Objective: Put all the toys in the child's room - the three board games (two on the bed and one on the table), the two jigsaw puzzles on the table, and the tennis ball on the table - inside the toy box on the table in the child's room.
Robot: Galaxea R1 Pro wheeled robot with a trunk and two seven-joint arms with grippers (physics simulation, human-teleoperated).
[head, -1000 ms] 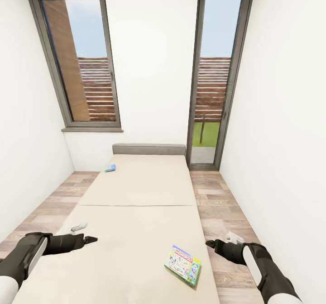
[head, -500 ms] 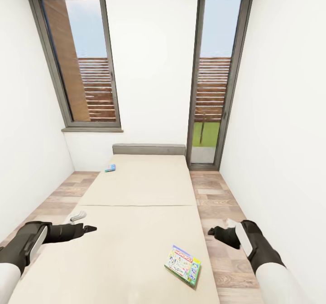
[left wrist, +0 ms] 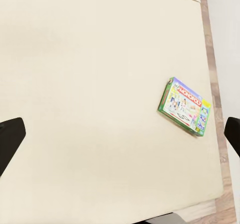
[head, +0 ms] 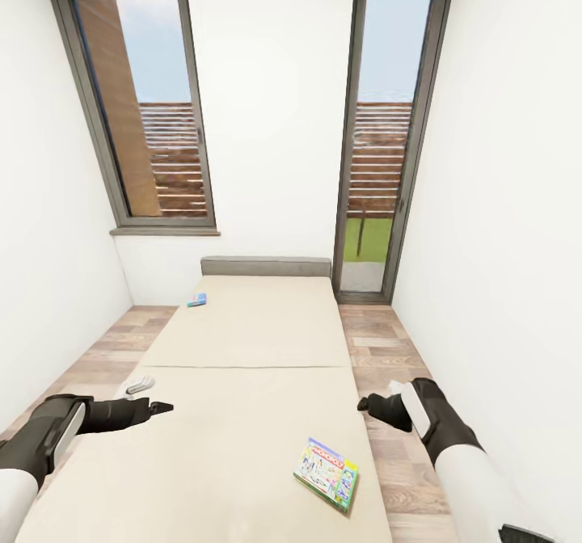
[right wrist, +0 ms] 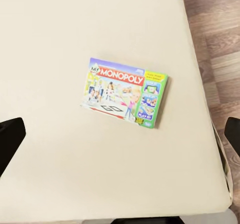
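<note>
A green-edged board game (head: 326, 473) lettered MONOPOLY lies flat near the right front corner of the bed (head: 242, 341). It also shows in the left wrist view (left wrist: 185, 106) and in the right wrist view (right wrist: 127, 92). A small blue board game (head: 196, 300) lies at the bed's far left edge. My left gripper (head: 162, 406) hovers over the bed's left side, its fingers (left wrist: 10, 139) spread open and empty. My right gripper (head: 365, 403) hangs by the bed's right edge, above and beyond the Monopoly box, with its fingers (right wrist: 10, 136) wide open.
The bed runs lengthwise to a grey headboard (head: 265, 267) at the far wall. Narrow strips of wood floor (head: 388, 365) flank it, with white walls close on both sides. A tall window (head: 145, 107) and a glass door (head: 388, 139) are at the back.
My right arm has risen and swung left toward the bed's right edge. My left gripper rose slightly, then held still. The boxes have not moved.
</note>
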